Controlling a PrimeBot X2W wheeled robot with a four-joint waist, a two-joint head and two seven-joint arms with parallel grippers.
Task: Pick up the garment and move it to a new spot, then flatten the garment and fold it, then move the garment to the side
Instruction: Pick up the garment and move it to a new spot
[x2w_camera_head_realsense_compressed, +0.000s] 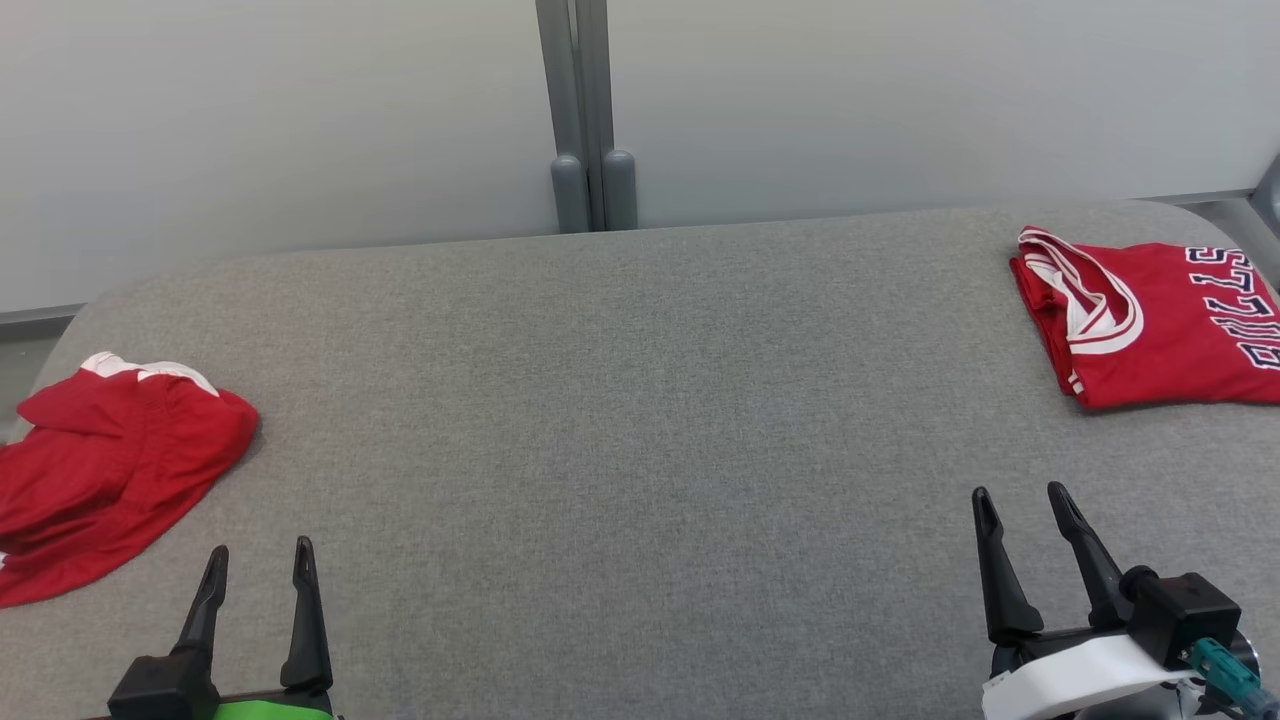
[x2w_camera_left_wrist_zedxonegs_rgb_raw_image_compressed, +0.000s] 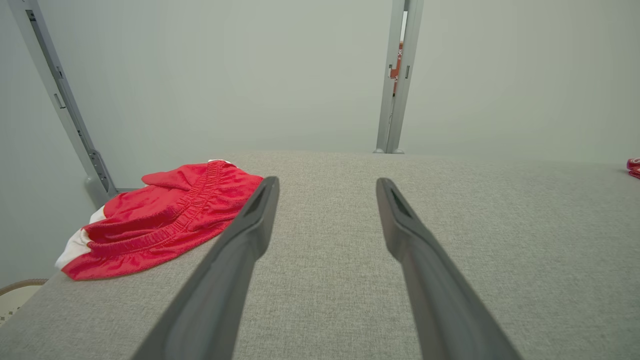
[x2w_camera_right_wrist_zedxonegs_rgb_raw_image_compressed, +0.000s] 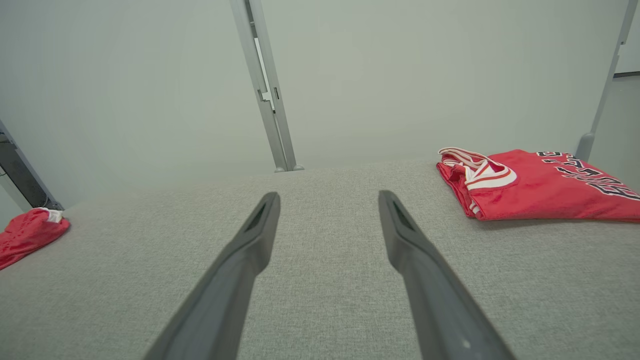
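Note:
A crumpled red garment (x2w_camera_head_realsense_compressed: 105, 470) with white trim, shorts with an elastic waistband (x2w_camera_left_wrist_zedxonegs_rgb_raw_image_compressed: 160, 220), lies at the table's left edge. It also shows far left in the right wrist view (x2w_camera_right_wrist_zedxonegs_rgb_raw_image_compressed: 27, 235). A folded red jersey (x2w_camera_head_realsense_compressed: 1160, 315) with white-trimmed armholes and dark lettering rests flat at the far right (x2w_camera_right_wrist_zedxonegs_rgb_raw_image_compressed: 535, 187). My left gripper (x2w_camera_head_realsense_compressed: 262, 547) stands open at the lower left, just right of the shorts and apart from them, with nothing between its fingers (x2w_camera_left_wrist_zedxonegs_rgb_raw_image_compressed: 327, 181). My right gripper (x2w_camera_head_realsense_compressed: 1020, 490) is open and empty at the lower right, in front of the jersey (x2w_camera_right_wrist_zedxonegs_rgb_raw_image_compressed: 329, 194).
The grey fabric-covered table (x2w_camera_head_realsense_compressed: 620, 400) spreads wide between the two garments. Pale wall panels with a grey post (x2w_camera_head_realsense_compressed: 590, 120) stand behind its far edge. A woven basket rim (x2w_camera_left_wrist_zedxonegs_rgb_raw_image_compressed: 20, 290) peeks below the table's left corner.

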